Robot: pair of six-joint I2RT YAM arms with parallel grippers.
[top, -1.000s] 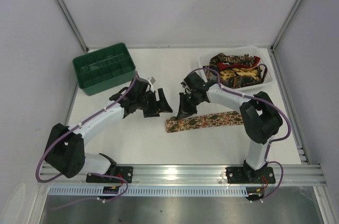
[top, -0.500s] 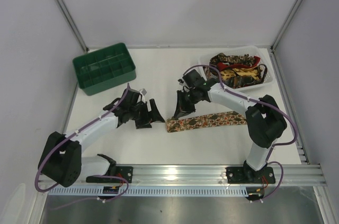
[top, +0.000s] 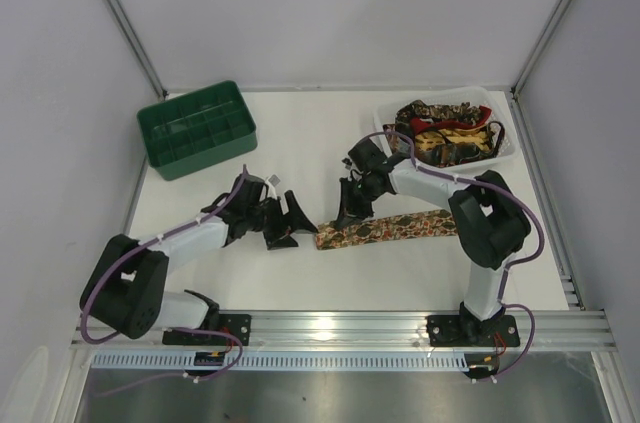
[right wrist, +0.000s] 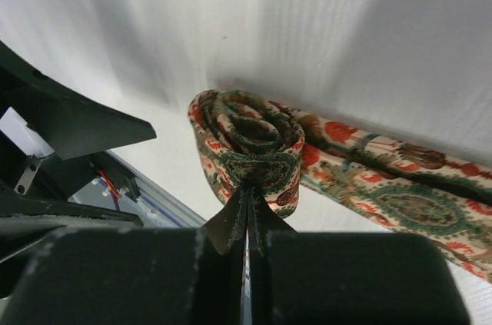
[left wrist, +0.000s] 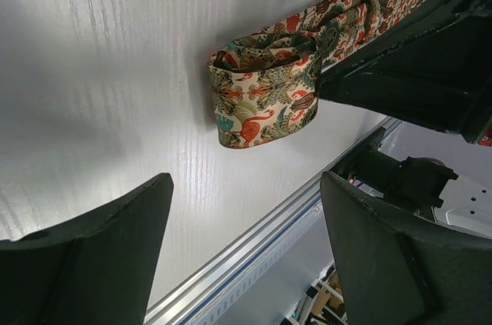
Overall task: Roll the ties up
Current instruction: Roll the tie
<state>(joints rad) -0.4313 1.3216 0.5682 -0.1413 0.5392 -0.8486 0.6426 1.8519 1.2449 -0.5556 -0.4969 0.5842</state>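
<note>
**A:** What are the fingers doing?

**B:** The right gripper (right wrist: 246,198) has its fingers pressed together. As far as I can tell, the tips are nipping the outer wrap of the tie (right wrist: 247,143) where it is coiled. The left gripper (left wrist: 242,244) is spread wide and holds nothing. Its two fingers sit low, just beside the coil on its left and not touching it.

**A:** Where does the tie lie?

**B:** It is on the table (top: 300,133), about midway across and nearer the near edge than the far one. One end is wound into a small coil standing on its edge. The rest lies flat and runs toward the right edge. More ties (top: 445,138) are heaped in the white tray (top: 508,151) at the far right corner. The green crate (top: 195,128) is at the far left corner, well apart from the coil.

**A:** How will it handle?

**B:** I'd judge it light, soft and limp, with no stiffness to keep a shape. The weave looks smooth, so the layers probably slide over each other. A loose coil would likely spring open or lean over if let go.

**A:** So where should it be gripped?

**B:** My guess is across the coil itself, with one finger on each curved side, so the wraps are squeezed together. The flat tail is a poor hold, since pulling there would only unwind it. The pinch should be gentle, because the fabric crushes easily, though nothing in it can break.
</note>
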